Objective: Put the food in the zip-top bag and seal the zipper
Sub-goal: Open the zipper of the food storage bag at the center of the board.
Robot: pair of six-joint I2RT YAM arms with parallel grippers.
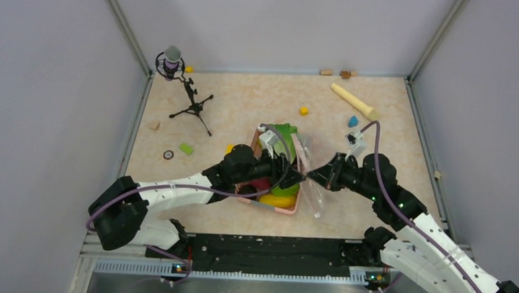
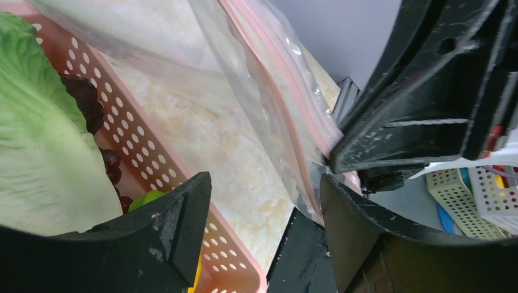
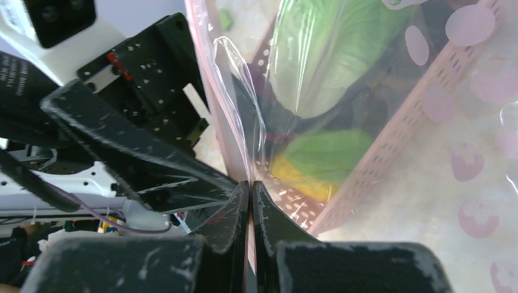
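Observation:
The clear zip-top bag (image 1: 311,178) hangs between my two grippers, just right of the pink basket (image 1: 287,210). My right gripper (image 3: 251,186) is shut on the bag's pinkish zipper edge (image 3: 214,91). My left gripper (image 2: 266,195) is open, with the zipper strip (image 2: 287,85) running down close to its right finger (image 2: 360,232). The food lies in the basket: the lettuce head (image 2: 30,134), dark purple pieces (image 2: 85,101), the green pod (image 3: 330,155) and the yellow fruit (image 1: 275,201). The bag looks empty.
A microphone on a tripod (image 1: 191,104) stands at the back left. The beige rolling pin (image 1: 354,101) lies at the back right. Small blocks are scattered about: yellow (image 1: 304,111), blue (image 1: 353,121), green (image 1: 187,148). Walls close in three sides.

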